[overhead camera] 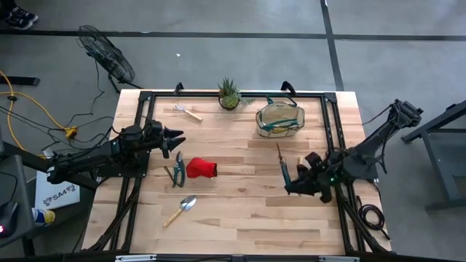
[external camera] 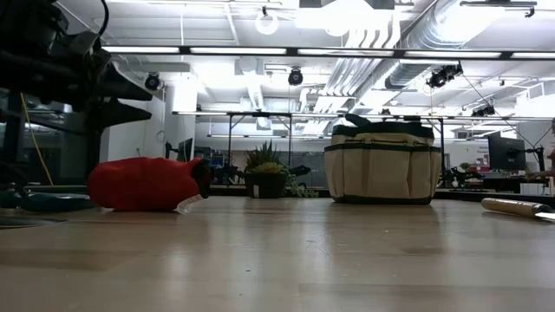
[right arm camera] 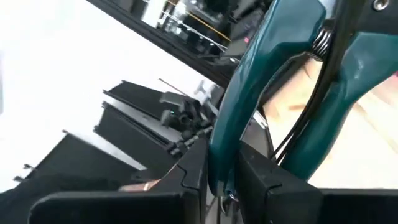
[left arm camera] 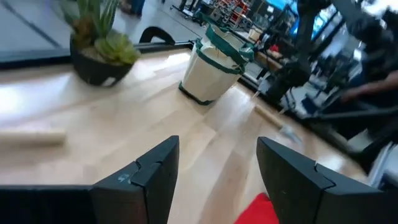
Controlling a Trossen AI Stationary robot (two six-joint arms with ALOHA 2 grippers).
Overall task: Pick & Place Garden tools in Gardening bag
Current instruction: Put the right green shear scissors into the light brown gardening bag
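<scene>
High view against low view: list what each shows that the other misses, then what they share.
Only the high view: the right gripper shut on teal pruning shears, the left gripper open above a second pair of shears, a trowel and a small rake. Only the low view: the room behind. Both: red glove, potted plant, gardening bag.

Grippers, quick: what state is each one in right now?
Left gripper: open, holding nothing, near the red glove.
Right gripper: shut on teal-handled pruning shears.
</scene>
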